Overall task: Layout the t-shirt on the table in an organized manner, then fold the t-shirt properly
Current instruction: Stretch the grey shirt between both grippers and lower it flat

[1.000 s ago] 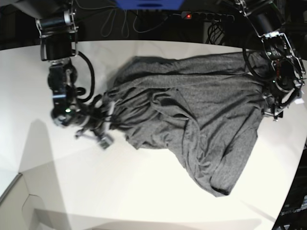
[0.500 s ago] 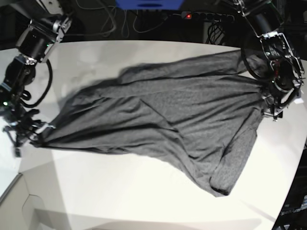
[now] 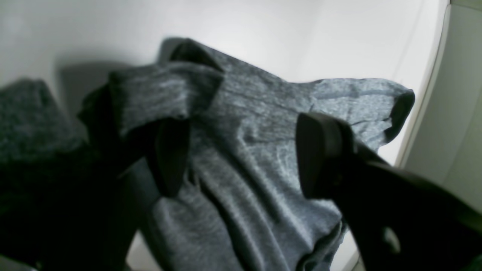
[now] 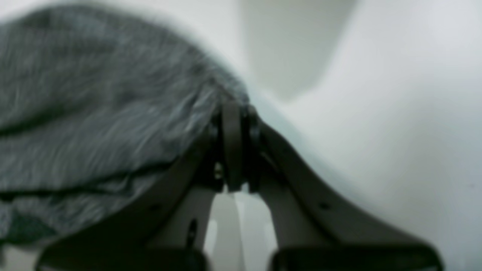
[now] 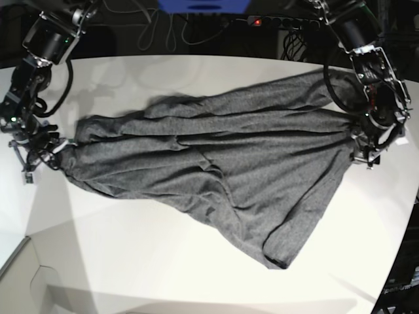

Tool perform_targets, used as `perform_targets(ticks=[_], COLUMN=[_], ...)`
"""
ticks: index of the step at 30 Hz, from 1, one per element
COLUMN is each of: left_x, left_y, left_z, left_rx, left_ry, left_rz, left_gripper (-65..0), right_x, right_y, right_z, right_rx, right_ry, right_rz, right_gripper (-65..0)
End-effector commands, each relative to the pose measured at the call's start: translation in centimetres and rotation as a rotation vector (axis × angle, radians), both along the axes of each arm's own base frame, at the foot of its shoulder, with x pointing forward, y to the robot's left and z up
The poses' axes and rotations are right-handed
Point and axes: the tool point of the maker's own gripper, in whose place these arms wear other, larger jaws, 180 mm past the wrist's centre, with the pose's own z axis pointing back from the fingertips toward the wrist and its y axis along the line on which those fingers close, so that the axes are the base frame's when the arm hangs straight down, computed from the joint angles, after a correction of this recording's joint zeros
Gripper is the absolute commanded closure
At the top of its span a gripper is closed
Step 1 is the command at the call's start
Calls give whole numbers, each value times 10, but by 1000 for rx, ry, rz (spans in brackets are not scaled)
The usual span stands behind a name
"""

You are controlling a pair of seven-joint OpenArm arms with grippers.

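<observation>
The dark grey t-shirt (image 5: 216, 150) lies stretched across the white table (image 5: 163, 261), wrinkled, with one corner hanging toward the front. My right gripper (image 5: 46, 154) is at the shirt's left end. In the right wrist view, which is blurred, it (image 4: 233, 109) is shut on the shirt's edge (image 4: 94, 113) well above the table (image 4: 395, 113). My left gripper (image 5: 363, 140) is at the shirt's right end. In the left wrist view its jaws (image 3: 241, 150) stand wide apart over the shirt (image 3: 244, 131), and a fold drapes over one finger (image 3: 169, 158).
A power strip (image 5: 281, 21) with a red light, cables and a blue object (image 5: 203, 5) lie behind the table. The table's curved edge (image 5: 399, 216) runs close to the left gripper, also in the left wrist view (image 3: 425, 94). A pale ledge (image 5: 19, 275) sits at the front left.
My right gripper has pulled the shirt's end far to the left, spreading the bunched cloth across the table, then lifted it slightly back. The left arm has barely moved.
</observation>
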Motion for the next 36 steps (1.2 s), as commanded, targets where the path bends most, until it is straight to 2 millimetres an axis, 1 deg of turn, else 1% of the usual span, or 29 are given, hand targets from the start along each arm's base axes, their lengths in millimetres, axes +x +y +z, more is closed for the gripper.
perform_targets(ticks=[1, 3, 5, 6, 9, 11, 12, 14, 16, 19, 21, 22, 25, 26, 27, 29, 31, 33, 35, 36], left_x=[9, 16, 25, 30, 41, 57, 65, 87, 108, 133, 153, 161, 178, 181, 181, 175, 165, 155, 146, 136], left_y=[-3, -5, -8, -10, -11, -11, -14, -28, -49, -81, -107, -116, -133, -134, -133, -123, -107, -79, -57, -46], left_z=[13, 28, 50, 60, 89, 105, 103, 93, 76, 64, 62, 63, 60, 54, 45, 20, -2, -14, -19, -25], left_rx=[-24, -39, -55, -65, -47, -41, -45, -49, -36, 10, 86, 131, 282, 327, 365, 423, 465, 522, 554, 556], left_ry=[-43, -97, -171, -207, -286, -328, -321, -279, -205, -130, -118, -120, -112, -96, -71, -3, 63, 115, 146, 167], left_rz=[-8, -11, -23, -28, -45, -50, -56, -98, -166, -271, -331, -354, -407, -418, -423, -414, -387, -366, -349, -337], left_gripper=[-434, -434, -434, -434, -434, -435, -435, -435, -435, -435, -435, -435, -435, -435, -435, -435, -435, -435, -435, -435], right_x=[15, 14, 15, 16, 12, 4, 2, -3, -10, -24, -29, -31, -38, -41, -42, -44, -45, -45, -45, -45], right_y=[-8, -9, -10, -11, -23, -29, -29, -28, -21, -10, 2, 7, 27, 32, 36, 40, 39, 39, 39, 39], right_z=[28, 32, 41, 48, 71, 78, 81, 82, 78, 72, 68, 65, 56, 55, 53, 52, 52, 51, 51, 51], right_rx=[-31, -45, -62, -74, -110, -132, -141, -155, -152, -152, -144, -145, -143, -145, -145, -145, -146, -145, -145, -144], right_ry=[-89, -98, -119, -136, -192, -207, -212, -207, -197, -183, -178, -170, -142, -136, -130, -124, -124, -121, -121, -121], right_rz=[3, 6, 7, 6, -30, -46, -46, -42, -36, -26, -7, 10, 71, 85, 99, 111, 108, 107, 107, 107], right_gripper=[-79, -139, -197, -215, -244, -247, -248, -248, -248, -248, -248, -247, -245, -244, -244, -244, -244, -244, -244, -244])
